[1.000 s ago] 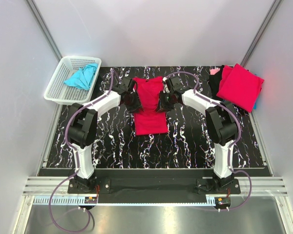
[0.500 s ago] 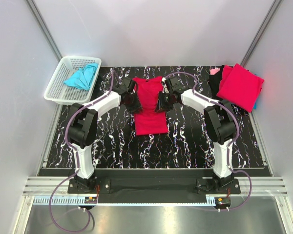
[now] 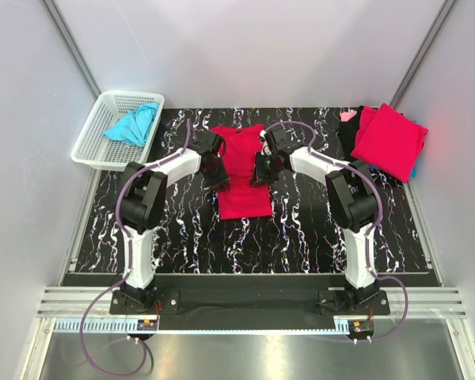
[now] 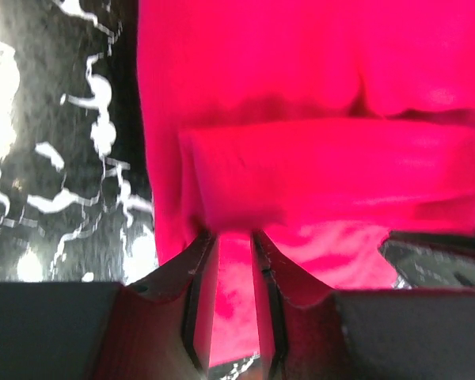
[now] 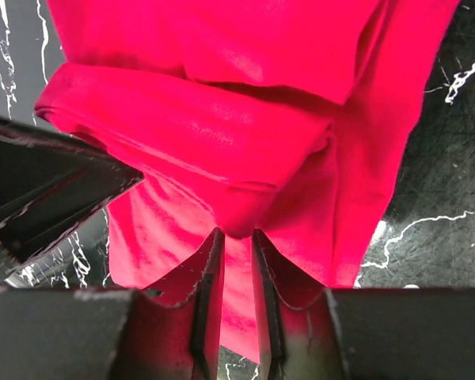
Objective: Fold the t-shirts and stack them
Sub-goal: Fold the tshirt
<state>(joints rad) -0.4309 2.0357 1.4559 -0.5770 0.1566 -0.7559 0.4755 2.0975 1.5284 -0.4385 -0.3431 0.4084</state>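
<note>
The black marbled table [image 3: 301, 229] carries the whole job. The red t-shirt [image 3: 243, 198] lies flat in the middle of it, directly between the two grippers, its collar end on their far side and its hem on the near side. A folded stack [image 3: 389, 141] of shirts, red on top, sits well off to the outer side of the right gripper. A turquoise t-shirt [image 3: 133, 125] waits crumpled in the white basket [image 3: 95, 150], well out past the left gripper.

That red cloth looks light, limp and thin. To my eye it will sag and drape wherever it is not held, and it won't slide much on itself. The side edges, at matching spots, seem the right place to take it, so the fold comes over square.

The left arm [image 3: 170, 166] and right arm [image 3: 317, 165] both reach forward and bend inward, wrists turned to face each other across the shirt.

The left gripper [image 4: 229, 237] has its jaws drawn close together, and a doubled band of red cloth runs right into the tips, so it looks pinched on the shirt's edge. The right gripper [image 5: 233, 236] is the same: narrow jaws, with a rolled fold of the shirt meeting the tips.
</note>
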